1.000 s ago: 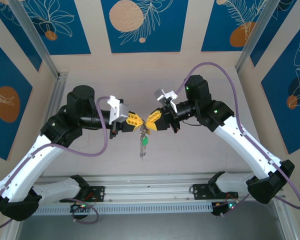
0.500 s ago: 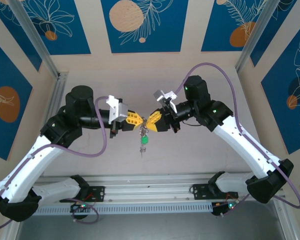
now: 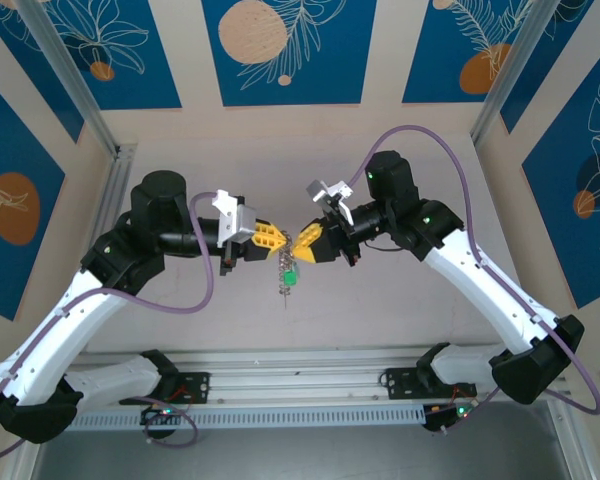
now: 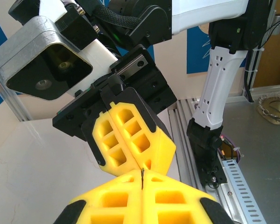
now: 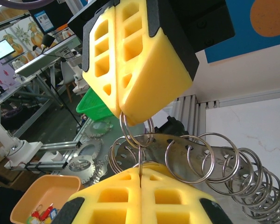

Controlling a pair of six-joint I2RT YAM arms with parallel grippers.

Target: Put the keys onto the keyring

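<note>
The left gripper (image 3: 277, 241) clamps a top ring of the keyring (image 3: 286, 270) — its chain of linked silver rings and green tag (image 3: 290, 281) dangle just below. Tip to tip with it, the right gripper (image 3: 301, 241) is pinched shut on a neighbouring ring.

You have two arms (image 3: 75, 305) on record, one gripper apiece: left gripper (image 3: 278, 242), right gripper (image 3: 298, 242), each with two yellow fingers (image 3: 268, 237); purple cables (image 3: 420, 128), two. Log one keyring (image 3: 285, 265) and one green tag (image 3: 290, 281). The keyring's linked wire rings (image 5: 245, 175) overlap too much in the right wrist view for you to count firmly.
</note>
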